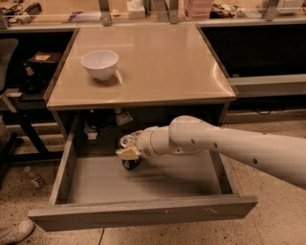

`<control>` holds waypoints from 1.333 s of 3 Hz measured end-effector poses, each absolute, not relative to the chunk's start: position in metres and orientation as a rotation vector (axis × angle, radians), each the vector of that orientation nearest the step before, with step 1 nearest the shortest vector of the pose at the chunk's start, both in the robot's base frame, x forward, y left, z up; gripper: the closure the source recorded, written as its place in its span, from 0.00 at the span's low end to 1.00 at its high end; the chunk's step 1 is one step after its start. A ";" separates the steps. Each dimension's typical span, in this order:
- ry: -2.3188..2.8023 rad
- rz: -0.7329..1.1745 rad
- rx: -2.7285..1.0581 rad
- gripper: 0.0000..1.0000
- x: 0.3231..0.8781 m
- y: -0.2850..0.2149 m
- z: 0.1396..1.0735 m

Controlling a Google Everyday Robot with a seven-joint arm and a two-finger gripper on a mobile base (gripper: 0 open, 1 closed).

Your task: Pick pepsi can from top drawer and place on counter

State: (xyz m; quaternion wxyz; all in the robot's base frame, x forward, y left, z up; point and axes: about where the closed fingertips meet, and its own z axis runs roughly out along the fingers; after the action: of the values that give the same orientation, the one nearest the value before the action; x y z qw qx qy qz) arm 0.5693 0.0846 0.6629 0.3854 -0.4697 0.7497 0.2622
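The top drawer (143, 210) is pulled open below the beige counter (158, 62). The pepsi can (130, 163) stands upright near the drawer's back, left of the middle, with its silver top and dark base showing. My gripper (128, 152) reaches in from the right on the white arm (229, 146) and is shut on the can's middle, with a tan finger pad (125, 153) across its front. The can's base is at the drawer floor.
A white bowl (100, 63) sits on the counter's left side. A cluttered pale bench with metal posts (105, 10) runs along the back. Dark shelving and cables (33, 72) stand to the left. A shoe (14, 232) is at the bottom left on the speckled floor.
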 end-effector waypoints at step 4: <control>1.915 0.518 -1.136 1.00 0.574 0.039 0.760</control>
State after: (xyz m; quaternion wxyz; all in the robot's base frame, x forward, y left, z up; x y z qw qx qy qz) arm 0.5737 0.0394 0.7597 0.4147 -0.4523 0.7622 0.2063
